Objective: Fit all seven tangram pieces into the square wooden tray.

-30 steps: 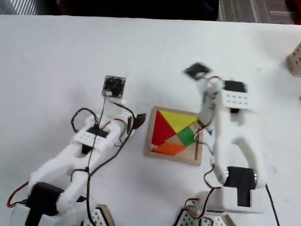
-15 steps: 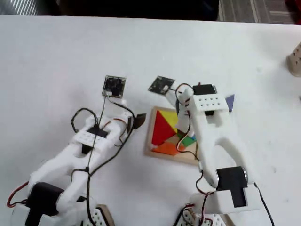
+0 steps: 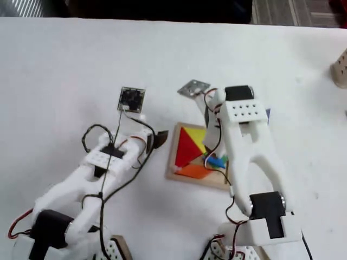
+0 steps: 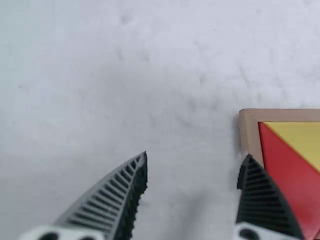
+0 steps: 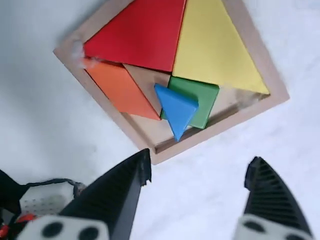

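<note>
High camera fixed above the counter (image 3: 65, 59), facing steeply down across it. Left wrist camera sits low and close at one corner of the tray (image 4: 248, 132). Right wrist camera looks down on the whole tray from higher up; all three views share the tray.

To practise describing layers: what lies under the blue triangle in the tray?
The blue triangle overlaps the edge of the green square and bare tray floor; anything directly beneath it is hidden.
</note>
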You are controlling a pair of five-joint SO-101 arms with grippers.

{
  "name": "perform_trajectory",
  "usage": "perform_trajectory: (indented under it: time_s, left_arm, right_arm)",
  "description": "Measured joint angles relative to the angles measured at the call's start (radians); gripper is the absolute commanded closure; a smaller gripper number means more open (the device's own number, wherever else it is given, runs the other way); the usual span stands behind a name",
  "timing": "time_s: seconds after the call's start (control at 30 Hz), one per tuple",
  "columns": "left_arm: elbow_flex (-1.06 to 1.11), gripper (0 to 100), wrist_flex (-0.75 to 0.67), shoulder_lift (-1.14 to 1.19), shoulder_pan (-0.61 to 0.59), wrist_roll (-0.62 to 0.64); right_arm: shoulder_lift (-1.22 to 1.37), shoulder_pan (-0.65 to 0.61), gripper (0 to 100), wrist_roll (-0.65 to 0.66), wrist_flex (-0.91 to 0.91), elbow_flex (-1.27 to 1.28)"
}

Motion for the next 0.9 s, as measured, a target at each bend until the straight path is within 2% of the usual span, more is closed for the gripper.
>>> perform_trajectory:
  time_s: [0.13, 0.37, 0.6, 0.73, 0.9]
  left_arm:
    - [0.0, 71, 0.0, 0.0, 0.0, 0.0]
    - [0.0, 71, 0.0, 0.0, 0.0, 0.0]
    - [0.0, 71, 0.0, 0.0, 0.0, 0.0]
    - [0.0, 71, 0.0, 0.0, 0.0, 0.0]
    - [0.0, 71, 0.0, 0.0, 0.0, 0.0]
  right_arm:
    - [-0.002, 0.008, 74.5, -0.118, 0.044, -0.046]
    - [-0.235, 0.06, 98.0, -0.186, 0.052, 0.015]
    - [-0.548, 0.092, 94.7, -0.19, 0.057, 0.245]
    - [-0.608, 0.199, 94.7, -0.187, 0.057, 0.342]
    - [-0.621, 0.305, 94.7, -0.101, 0.025, 0.416]
